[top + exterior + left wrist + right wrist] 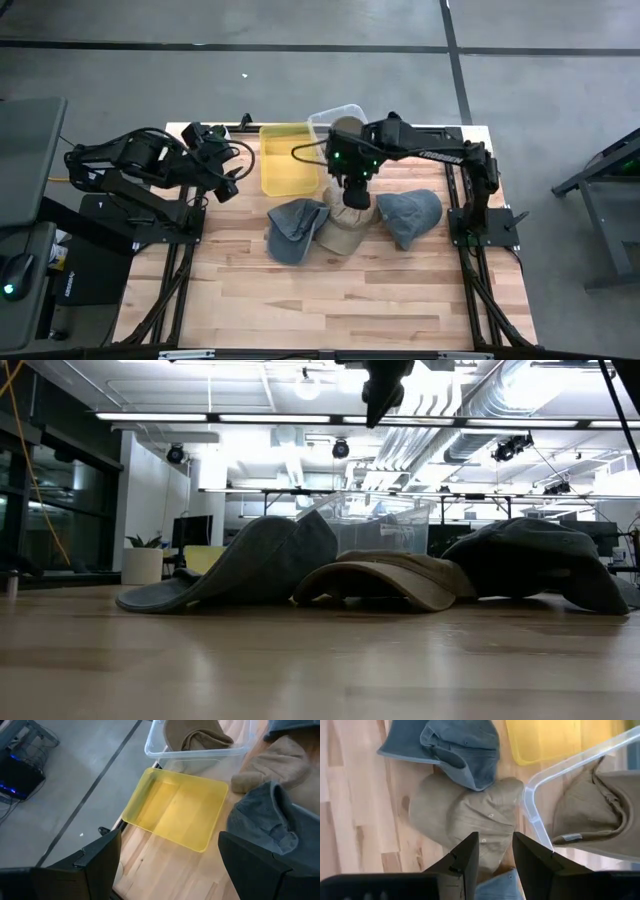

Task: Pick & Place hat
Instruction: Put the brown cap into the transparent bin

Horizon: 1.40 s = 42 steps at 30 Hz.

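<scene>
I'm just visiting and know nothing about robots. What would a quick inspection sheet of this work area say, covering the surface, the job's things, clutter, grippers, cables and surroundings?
Surface: wooden table, bare toward the front.
Job's things: three caps in a row: blue cap, tan cap, grey cap; another tan cap lies in the clear bin; the yellow tray holds nothing.
Clutter: nothing seen.
Grippers: right gripper open, hanging above the tan cap near the clear bin; left gripper open, waiting beside the yellow tray.
Cables: a black cable loops over the yellow tray; a yellow cable hangs in the room.
Surroundings: grey floor, ceiling lights, desks, a potted plant.
</scene>
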Each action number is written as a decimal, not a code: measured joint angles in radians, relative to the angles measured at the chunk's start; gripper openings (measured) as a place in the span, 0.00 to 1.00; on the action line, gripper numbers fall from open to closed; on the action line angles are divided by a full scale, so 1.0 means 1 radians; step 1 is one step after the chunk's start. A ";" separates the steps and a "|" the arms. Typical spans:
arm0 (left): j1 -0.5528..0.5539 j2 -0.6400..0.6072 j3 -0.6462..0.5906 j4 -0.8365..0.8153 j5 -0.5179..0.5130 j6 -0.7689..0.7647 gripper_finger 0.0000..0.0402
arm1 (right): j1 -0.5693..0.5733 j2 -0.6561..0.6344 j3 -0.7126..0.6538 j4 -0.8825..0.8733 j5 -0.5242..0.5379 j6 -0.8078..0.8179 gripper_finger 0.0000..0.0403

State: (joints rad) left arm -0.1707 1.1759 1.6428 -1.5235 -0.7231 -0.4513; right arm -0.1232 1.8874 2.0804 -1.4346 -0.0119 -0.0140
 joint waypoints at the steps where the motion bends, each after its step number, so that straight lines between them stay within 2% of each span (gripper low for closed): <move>1: 0.000 0.003 0.000 -0.007 -0.002 -0.007 0.77 | 0.015 0.000 0.000 0.001 0.008 0.005 0.28; 9: 0.000 0.044 -0.014 -0.041 0.041 -0.082 0.77 | 0.141 0.002 0.000 0.001 0.084 0.063 0.28; 18: -0.010 0.009 -0.201 -0.027 0.135 -0.107 0.77 | 0.313 0.007 0.000 0.002 0.268 0.254 0.28; 24: -0.094 -0.031 -0.310 0.100 0.171 -0.100 0.77 | 0.422 0.056 -0.001 0.007 0.290 0.423 0.28; 28: -0.181 -0.055 -0.359 0.116 0.180 -0.136 0.77 | 0.491 0.099 -0.001 0.018 0.292 0.486 0.28; 34: -0.307 -0.094 -0.417 0.129 0.146 -0.211 0.77 | 0.568 0.181 -0.001 0.056 0.324 0.530 0.28; 42: -0.400 -0.109 -0.432 0.138 0.111 -0.283 0.77 | 0.612 0.290 -0.001 0.108 0.455 0.531 0.28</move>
State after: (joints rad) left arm -0.5703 1.0668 1.2110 -1.3858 -0.6121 -0.7344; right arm 0.4893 2.1775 2.0792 -1.3265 0.4433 0.5175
